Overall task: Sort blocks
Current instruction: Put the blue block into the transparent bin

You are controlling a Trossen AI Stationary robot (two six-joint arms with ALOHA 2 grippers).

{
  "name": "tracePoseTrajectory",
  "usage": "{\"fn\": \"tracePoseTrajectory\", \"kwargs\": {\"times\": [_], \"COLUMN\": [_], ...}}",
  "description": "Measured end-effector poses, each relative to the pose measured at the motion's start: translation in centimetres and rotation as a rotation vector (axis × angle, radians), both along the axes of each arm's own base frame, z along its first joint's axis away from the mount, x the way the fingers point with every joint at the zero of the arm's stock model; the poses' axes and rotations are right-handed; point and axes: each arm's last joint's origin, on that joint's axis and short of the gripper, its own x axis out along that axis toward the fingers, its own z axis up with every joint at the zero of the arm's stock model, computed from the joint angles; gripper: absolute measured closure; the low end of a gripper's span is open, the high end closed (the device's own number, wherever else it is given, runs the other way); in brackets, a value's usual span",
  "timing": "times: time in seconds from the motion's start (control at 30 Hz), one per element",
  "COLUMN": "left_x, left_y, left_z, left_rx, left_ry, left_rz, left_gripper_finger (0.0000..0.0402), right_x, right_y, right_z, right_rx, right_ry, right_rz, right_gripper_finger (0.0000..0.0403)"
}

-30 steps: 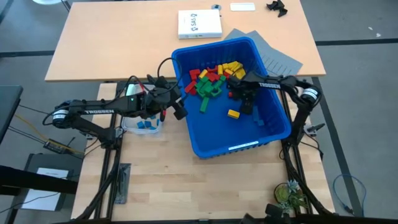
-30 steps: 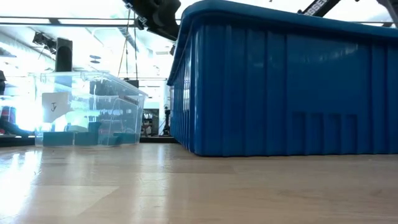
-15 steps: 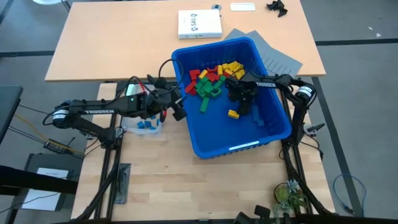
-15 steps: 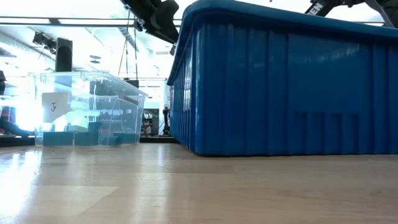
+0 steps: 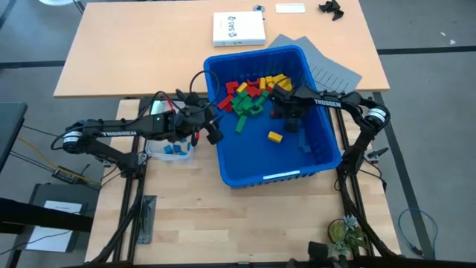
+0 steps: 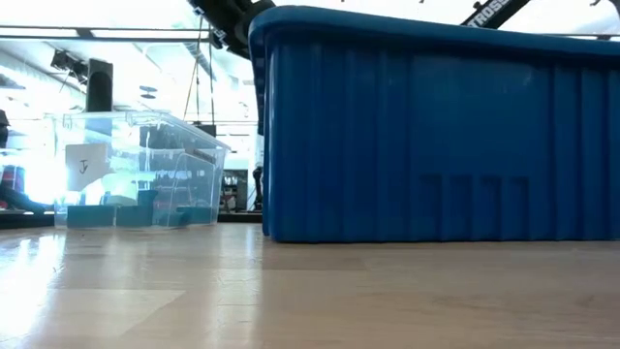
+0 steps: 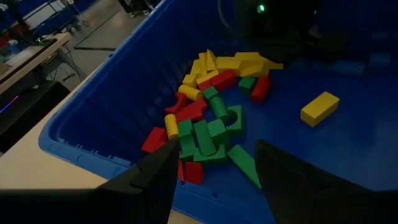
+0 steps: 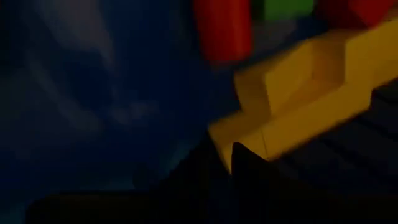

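Judging the blocks [image 5: 251, 93] light, rigid, slick: grip flat sides. Right gripper [image 5: 286, 109], just right of bin's [image 5: 316, 160] centre, grip unclear; left gripper [image 7: 214, 171] parted, empty.

Bin [image 5: 321, 152] sits on my desk [image 5: 186, 216], right of centre. Blocks [image 5: 249, 93] lie heaped in the bin's far half; 1 yellow block [image 5: 275, 136] and a few blue ones lie apart, nearer the middle of the bin floor. My right claw [image 5: 291, 119] is inside the bin, between heap and yellow block. My left claw [image 5: 212, 130] hangs just outside the bin's left wall. Tub [image 5: 169, 149] stands on the desk left of the bin, under my left arm. Behind my desk stands a 2nd desk [image 5: 134, 52]; on it, a book [image 5: 238, 29] and papers [image 5: 331, 71] behind the bin.
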Motion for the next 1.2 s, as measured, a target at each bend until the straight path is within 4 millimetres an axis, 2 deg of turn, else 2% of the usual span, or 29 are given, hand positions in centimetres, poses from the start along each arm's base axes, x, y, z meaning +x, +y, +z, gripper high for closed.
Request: {"fn": "tracePoseTrajectory", "kwargs": {"times": [0.17, 0.27, 0.43, 0.77, 0.87, 0.93, 1.07, 1.2], "left_x": [0.0, 0.1, 0.2, 0.2, 0.2, 0.2, 0.3, 0.3], "left_y": [0.0, 0.0, -0.1, -0.2, -0.2, -0.2, -0.2, -0.2], "left_z": [0.1, 0.1, 0.2, 0.1, 0.1, 0.1, 0.2, 0.2], "left_rx": [0.001, -0.006, -0.035, -0.037, -0.038, -0.038, -0.025, -0.026], "left_ry": [-0.010, -0.024, -0.040, -0.035, -0.035, -0.035, -0.033, -0.034], "left_rz": [0.000, 0.002, -0.040, -0.057, -0.060, -0.061, -0.068, -0.074], "left_gripper_finger": [0.0183, 0.0183, 0.0183, 0.0183, 0.0183, 0.0183, 0.0183, 0.0183], "right_x": [-0.5, -0.5, -0.9, 0.1, 0.6, 1.1, 2.6, 2.6], "right_y": [0.1, -0.1, -0.4, -1.2, -0.7, 0.0, 0.7, 1.1], "right_z": [-0.2, -0.3, -1.2, -5.5, -5.6, -5.0, -2.8, 0.3], "right_rx": [-0.006, -0.043, 0.010, 0.089, 0.158, 0.195, 0.145, 0.131], "right_ry": [0.124, 0.200, 0.316, 0.400, 0.327, 0.235, -0.008, -0.232], "right_rz": [0.071, 0.121, 0.227, 0.244, 0.291, 0.315, 0.346, 0.318], "right_gripper_finger": [0.0339, 0.0351, 0.0382, 0.0396, 0.0394, 0.0395, 0.0396, 0.0395]}}
